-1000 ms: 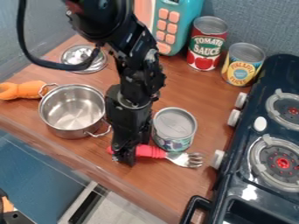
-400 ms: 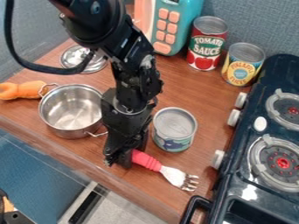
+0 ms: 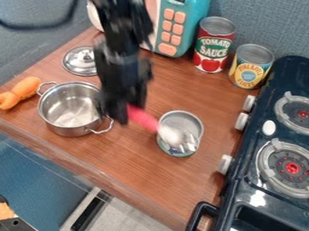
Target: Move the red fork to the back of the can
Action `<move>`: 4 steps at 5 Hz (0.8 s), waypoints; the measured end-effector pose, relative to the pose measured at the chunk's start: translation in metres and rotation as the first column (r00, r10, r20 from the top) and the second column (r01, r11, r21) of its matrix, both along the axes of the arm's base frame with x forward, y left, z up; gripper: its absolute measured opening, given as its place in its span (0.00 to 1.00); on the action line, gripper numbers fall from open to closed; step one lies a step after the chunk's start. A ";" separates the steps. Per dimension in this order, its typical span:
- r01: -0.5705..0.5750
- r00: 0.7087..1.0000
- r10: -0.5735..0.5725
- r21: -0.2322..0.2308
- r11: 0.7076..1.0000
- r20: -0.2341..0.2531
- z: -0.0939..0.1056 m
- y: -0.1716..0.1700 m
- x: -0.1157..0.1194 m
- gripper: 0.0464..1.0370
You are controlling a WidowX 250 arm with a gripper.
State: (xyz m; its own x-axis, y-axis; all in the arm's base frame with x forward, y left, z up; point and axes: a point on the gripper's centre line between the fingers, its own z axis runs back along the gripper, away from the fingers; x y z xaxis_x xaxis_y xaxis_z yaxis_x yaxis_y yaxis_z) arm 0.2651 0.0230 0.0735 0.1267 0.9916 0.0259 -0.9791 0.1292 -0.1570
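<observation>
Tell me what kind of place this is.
Probably a toy kitchen set up for play: a stove with burners, a small metal pot, and food cans standing at the back, one labelled tomato sauce.

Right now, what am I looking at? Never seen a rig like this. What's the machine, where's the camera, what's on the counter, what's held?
The machine is a black robot arm, entering from the top edge. Its gripper holds the red fork by the handle; in this view the metal head overlaps a can.

There is one fixed camera, looking down at a slant.

On the wooden counter are that can, a metal pot, a lid, an orange object, a red can, a yellow-and-blue can and a teal toy with pink buttons. A dark toy stove is at the right.
</observation>
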 end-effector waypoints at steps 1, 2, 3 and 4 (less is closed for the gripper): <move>0.101 0.994 -0.101 0.007 0.995 0.032 0.025 0.012 0.035 0.40; 0.218 0.975 -0.219 0.041 0.975 0.028 0.034 0.018 0.077 0.40; 0.479 0.878 -0.478 0.127 0.869 -0.041 0.019 0.006 0.127 0.40; 0.692 0.718 -0.692 0.185 0.698 -0.077 0.002 -0.015 0.149 0.40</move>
